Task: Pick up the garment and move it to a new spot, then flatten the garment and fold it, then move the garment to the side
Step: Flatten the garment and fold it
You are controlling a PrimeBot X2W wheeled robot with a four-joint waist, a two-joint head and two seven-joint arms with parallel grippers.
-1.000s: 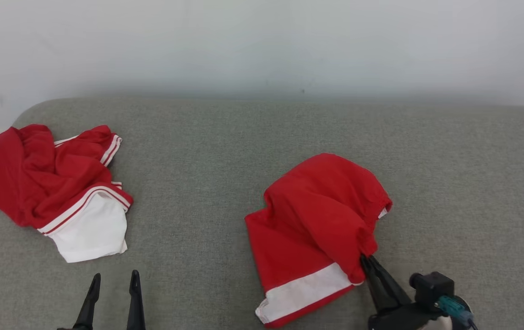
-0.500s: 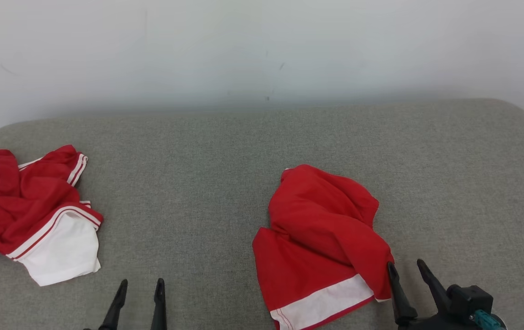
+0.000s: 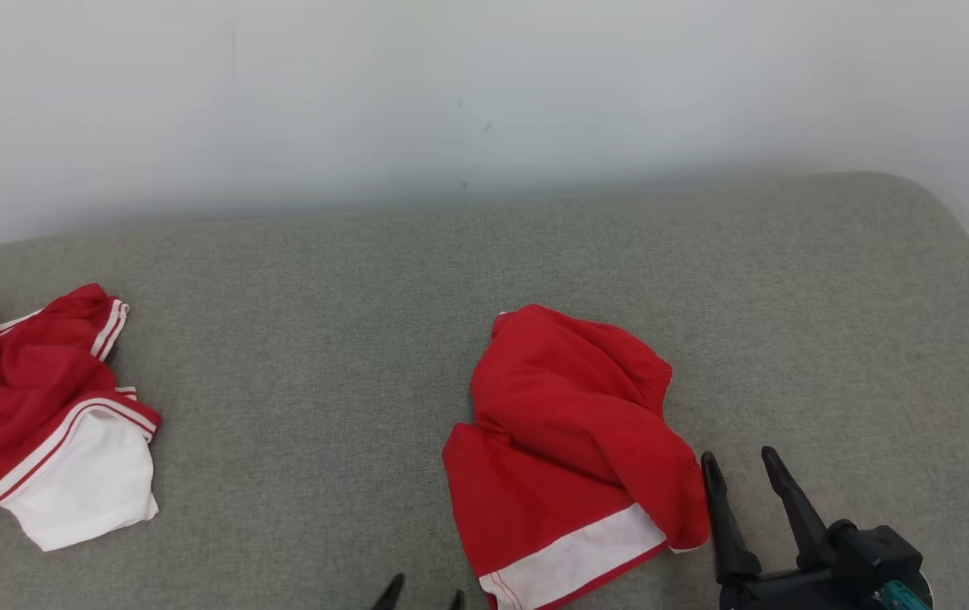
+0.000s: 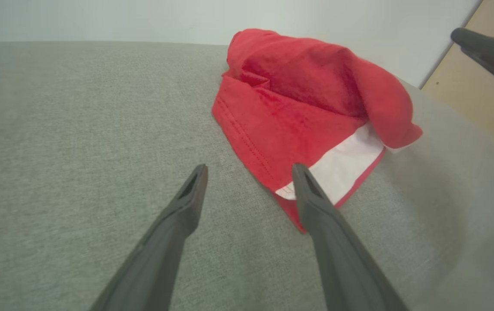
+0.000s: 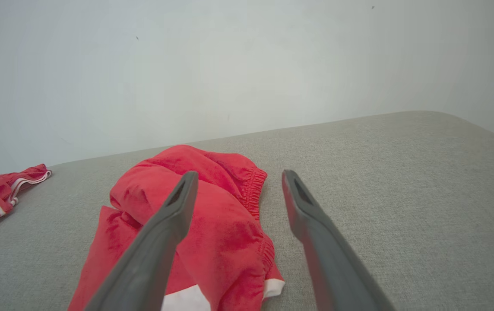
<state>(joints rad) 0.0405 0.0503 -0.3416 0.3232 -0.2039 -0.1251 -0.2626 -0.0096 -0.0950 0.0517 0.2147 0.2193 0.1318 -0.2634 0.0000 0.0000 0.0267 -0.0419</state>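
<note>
Far out to the left of the left hand (image 3: 423,596), near the edge of the grey fabric worktop (image 3: 307,339): a second garment (image 3: 35,415), red with white stripes and a white panel, in a crumpled heap. Well apart from both hands.

Left hand: fingertips poke in at the bottom edge of the head view. Its wrist view shows the two dark fingers spread wide, with mostly bare grey cloth and nothing gripped between them. From the wrist, the right finger's tip lies over the near corner of the garment. Touching it or above it, cannot tell.

Just ahead and to the right of the left hand, between the two hands: the garment (image 3: 565,440), red shorts with a white band along the near hem. It lies on the worktop, not flat. The upper part is bunched and folded over the lower, with an elastic waistband showing on the side toward the right hand. One rumpled fold droops over the right end of the white band.

Right hand (image 3: 739,456): just beside the garment's right edge, fingers pointing away toward the pale wall (image 3: 484,85). Fingers wide apart, holding nothing, grey worktop showing between them. Its left finger sits right next to the drooping red fold; contact not clear.

Right of the right hand: the worktop runs on to its rounded corner.
</note>
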